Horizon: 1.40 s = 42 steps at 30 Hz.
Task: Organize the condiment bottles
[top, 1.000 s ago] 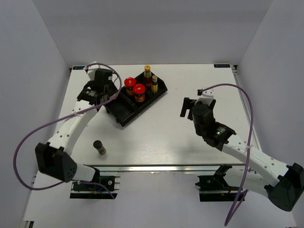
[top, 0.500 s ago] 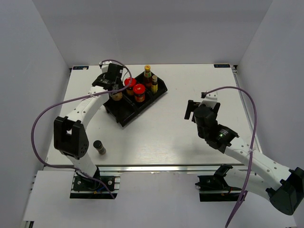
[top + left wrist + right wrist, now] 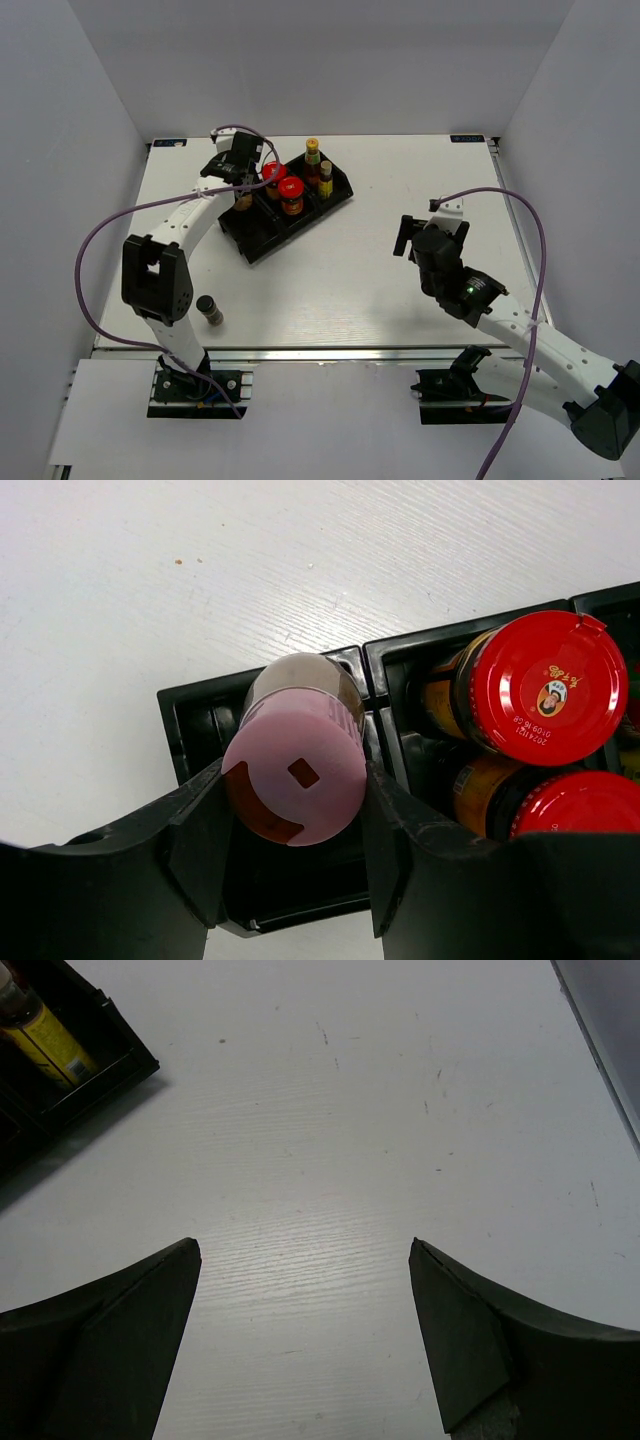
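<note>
1. Pale grey walls enclose a white wood-grain table (image 3: 350,290). A black plastic 3-compartment tray (image 3: 258,245) lies at an angle on its far-left part.
2. The left gripper (image 3: 292,815) is clenched on a small dark bottle with a pink cap (image 3: 300,745), with 1 finger pressed against each side of the cap.
3. That bottle sits in the tray's left end compartment, close to the long back wall. Whether its base touches the tray floor cannot be told.
4. A squat jar with a red lid (image 3: 545,685) and a second red-lidded jar (image 3: 585,805) fill the tray's middle compartment, just beside each other.
5. A slim dark sauce bottle with a yellow cap (image 3: 313,152) and a slim yellow-labelled bottle with a tan cap (image 3: 326,172) stand upright in the tray's right end compartment.
6. A small bottle with a dark cap (image 3: 209,309) stands upright on the table, well apart from the tray on its near-left side.
7. The right gripper (image 3: 305,1260) is released, its 2 fingers spread wide and grasping nothing. It hangs over bare table well to the right of the tray.
</note>
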{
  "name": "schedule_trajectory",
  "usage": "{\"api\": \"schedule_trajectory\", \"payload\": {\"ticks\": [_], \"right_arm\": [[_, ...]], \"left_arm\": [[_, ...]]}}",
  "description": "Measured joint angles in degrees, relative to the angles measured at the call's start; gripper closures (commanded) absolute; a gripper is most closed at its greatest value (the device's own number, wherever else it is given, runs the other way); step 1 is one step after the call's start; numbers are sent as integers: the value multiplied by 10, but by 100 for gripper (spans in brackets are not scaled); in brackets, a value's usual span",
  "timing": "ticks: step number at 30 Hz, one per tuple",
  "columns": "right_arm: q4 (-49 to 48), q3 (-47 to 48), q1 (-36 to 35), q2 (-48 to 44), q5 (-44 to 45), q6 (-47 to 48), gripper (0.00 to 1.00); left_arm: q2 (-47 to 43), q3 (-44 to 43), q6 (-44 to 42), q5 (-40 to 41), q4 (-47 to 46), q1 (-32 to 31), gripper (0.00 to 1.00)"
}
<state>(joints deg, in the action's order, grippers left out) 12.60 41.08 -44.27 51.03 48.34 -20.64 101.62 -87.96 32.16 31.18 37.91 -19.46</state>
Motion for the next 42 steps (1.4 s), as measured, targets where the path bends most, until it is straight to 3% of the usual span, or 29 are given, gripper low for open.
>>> {"api": "schedule_trajectory", "payload": {"ticks": [17, 31, 42], "right_arm": [[1, -3, 0, 6, 0, 0, 11], [1, -7, 4, 10, 10, 1, 11], [1, -7, 8, 12, 15, 1, 11]], "left_arm": [[-75, 52, 9, -36, -16, 2, 60], [-23, 48, 9, -49, 7, 2, 60], [45, 29, 9, -31, 7, 2, 50]]}}
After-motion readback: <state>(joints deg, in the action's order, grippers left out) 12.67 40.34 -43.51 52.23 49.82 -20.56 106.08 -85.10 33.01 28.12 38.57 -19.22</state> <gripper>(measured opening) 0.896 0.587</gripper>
